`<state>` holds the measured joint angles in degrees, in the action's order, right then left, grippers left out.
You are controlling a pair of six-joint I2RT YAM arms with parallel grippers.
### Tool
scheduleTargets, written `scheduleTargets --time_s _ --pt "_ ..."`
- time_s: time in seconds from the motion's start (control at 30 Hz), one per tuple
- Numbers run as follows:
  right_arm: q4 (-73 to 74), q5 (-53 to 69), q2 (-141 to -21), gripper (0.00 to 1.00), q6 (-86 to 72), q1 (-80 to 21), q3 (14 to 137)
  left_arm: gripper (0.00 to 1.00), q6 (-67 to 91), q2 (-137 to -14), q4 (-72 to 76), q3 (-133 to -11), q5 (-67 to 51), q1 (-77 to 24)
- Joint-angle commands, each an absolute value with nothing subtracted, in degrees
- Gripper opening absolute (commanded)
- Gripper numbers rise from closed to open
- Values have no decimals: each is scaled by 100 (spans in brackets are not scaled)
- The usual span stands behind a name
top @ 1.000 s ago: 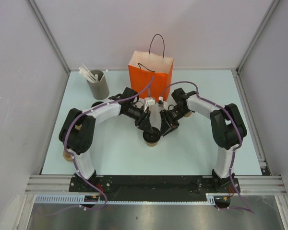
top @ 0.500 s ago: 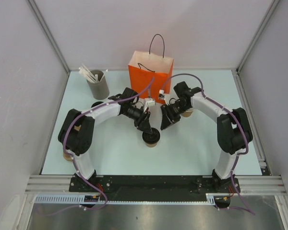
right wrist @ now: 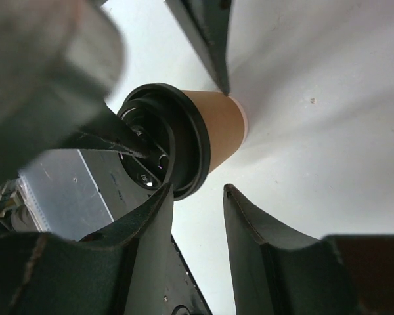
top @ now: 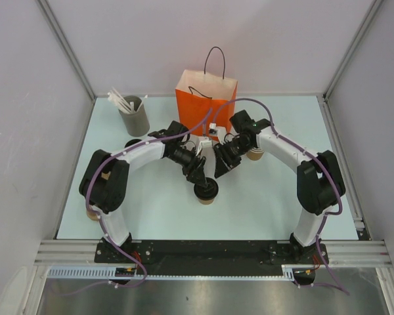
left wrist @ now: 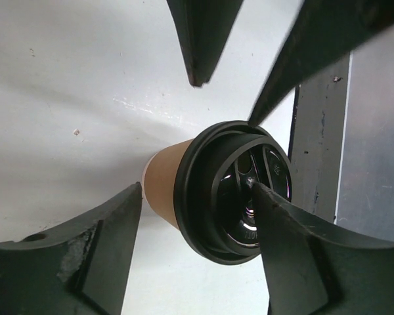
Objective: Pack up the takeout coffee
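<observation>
The takeout coffee [top: 206, 191] is a tan paper cup under a black lid, standing upright on the pale table [top: 262, 210] between the two arms. My left gripper [top: 199, 176] hovers just behind and above it. In the left wrist view the coffee [left wrist: 217, 190] shows past my open left gripper [left wrist: 197, 193]: one fingertip lies across the lid, and the other stands apart from the cup wall. My right gripper [top: 220, 165] is up and to the right of the cup. It is partly open [right wrist: 197, 189] with nothing held between its fingers, and the coffee [right wrist: 217, 125] is beyond them.
An orange paper bag [top: 206, 102] with a black handle stands open right behind the grippers. A grey holder [top: 134, 117] of white sticks sits back left, with black lids [top: 131, 142] near it. Tan cups stand by the right arm [top: 255, 155] and at the near left [top: 92, 212].
My left gripper's fingers have spread wider around the coffee. My right gripper has drawn back from the cup's side toward the bag. The cup stays where it was.
</observation>
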<state>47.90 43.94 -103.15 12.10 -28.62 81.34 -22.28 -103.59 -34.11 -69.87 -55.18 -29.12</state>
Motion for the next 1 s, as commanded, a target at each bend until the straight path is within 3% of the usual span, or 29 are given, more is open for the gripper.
scheduleTargets --time_s 0.0,0.07,0.3,0.57,0.83,0.97 --pt "4676 4254 -10178 42 1266 -2953 8279 76 -2373 -10046 -3401 -6935 -5598 -2874" --pt "4693 4245 -10160 42 1274 -2953 8279 78 -2364 -10002 -3401 -6943 -5634 -2830" --pt "4825 4131 -10011 43 1450 -2953 8244 99 -2452 -9633 -3498 -7101 -5704 -2716" --pt "4860 3456 -9511 46 1644 -2962 8200 100 -2558 -8993 -3630 -7295 -5643 -2479" --pt "5001 1778 -9027 49 2671 -3603 8200 99 -2830 -8210 -3490 -6689 -5089 -2119" --pt "4948 1679 -9026 49 2698 -3753 8209 99 -2918 -8007 -3428 -6285 -4879 -1995"
